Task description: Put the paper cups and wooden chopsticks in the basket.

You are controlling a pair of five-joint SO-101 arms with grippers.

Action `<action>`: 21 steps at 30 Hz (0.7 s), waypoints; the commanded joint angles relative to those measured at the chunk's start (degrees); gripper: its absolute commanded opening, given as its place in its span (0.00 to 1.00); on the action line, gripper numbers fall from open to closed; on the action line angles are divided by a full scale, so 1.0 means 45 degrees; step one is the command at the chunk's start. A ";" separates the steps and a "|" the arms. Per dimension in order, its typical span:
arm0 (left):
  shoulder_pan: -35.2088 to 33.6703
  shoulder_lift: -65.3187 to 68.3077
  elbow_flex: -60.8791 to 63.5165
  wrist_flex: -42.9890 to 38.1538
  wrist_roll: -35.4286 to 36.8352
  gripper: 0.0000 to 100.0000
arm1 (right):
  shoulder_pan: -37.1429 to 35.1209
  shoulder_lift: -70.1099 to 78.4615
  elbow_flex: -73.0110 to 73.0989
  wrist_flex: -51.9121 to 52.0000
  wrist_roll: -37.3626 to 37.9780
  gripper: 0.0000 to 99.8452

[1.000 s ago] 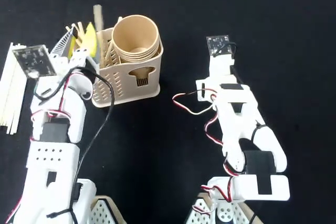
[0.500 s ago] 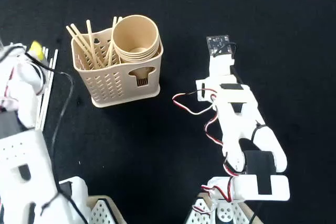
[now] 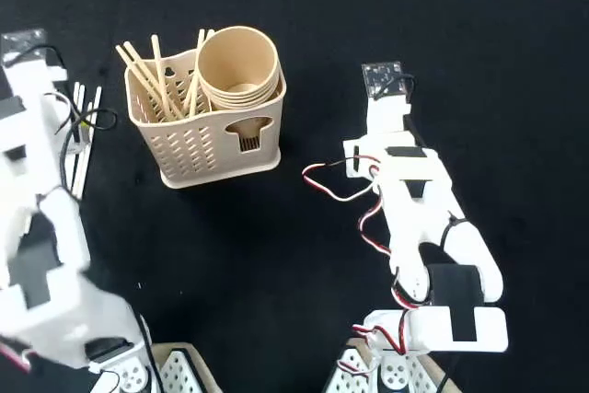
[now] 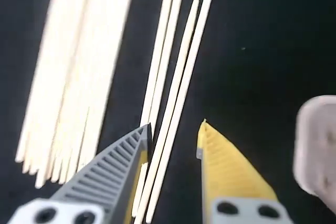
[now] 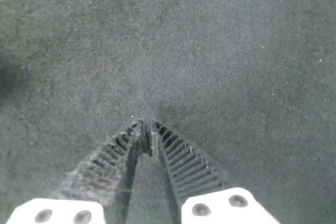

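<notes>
Left tool [image 4: 175, 124]: jaws spread, one grey and one yellow, pinching nothing. It hangs low over the loose chopsticks [image 4: 181, 72] on the black surface [image 4: 262, 35]; whether the tips touch the cloth cannot be told.

One pair of sticks runs straight into the gap between the jaws, hard against the grey one. A second pair lies just beside it and meets the grey jaw's tip. A thicker bundle [image 4: 79, 72] lies beyond, on the grey jaw's outer side.

Key relation: the sticks' long axis runs nearly along the line the tool points, so the jaws would close across their width. The pair in the gap sits off-centre, toward grey.

From above, these sticks lie left of the basket [image 3: 212, 149], apart from it, with the left arm [image 3: 37, 218] over them.

Basket contents: a nested stack of paper cups [image 3: 237, 66], and several standing chopsticks [image 3: 152, 80] leaning at a tilt in the other compartment.

Right tool [image 5: 146, 127]: jaws pressed together on nothing, over bare cloth. The right arm [image 3: 409, 190] lies on the basket's far side, well apart from the loose sticks.

Judgement: the left arm is plainly the nearer. The cups look done; sticks remain to be gathered.
</notes>
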 commanded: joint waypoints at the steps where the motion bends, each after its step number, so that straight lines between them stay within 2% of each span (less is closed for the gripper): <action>1: -0.0264 0.2755 -0.2549 0.0039 -0.0156 0.16 | -0.0195 -0.0029 -0.0674 0.0039 0.0117 0.01; 7: -0.0283 0.6955 -0.6515 0.0625 -0.0762 0.16 | -0.0176 -0.0029 -0.0674 0.0039 0.0117 0.01; 21: -0.0303 1.5551 -1.7788 0.5158 -0.0781 0.15 | -0.0176 -0.0049 -0.0674 0.0039 0.0117 0.01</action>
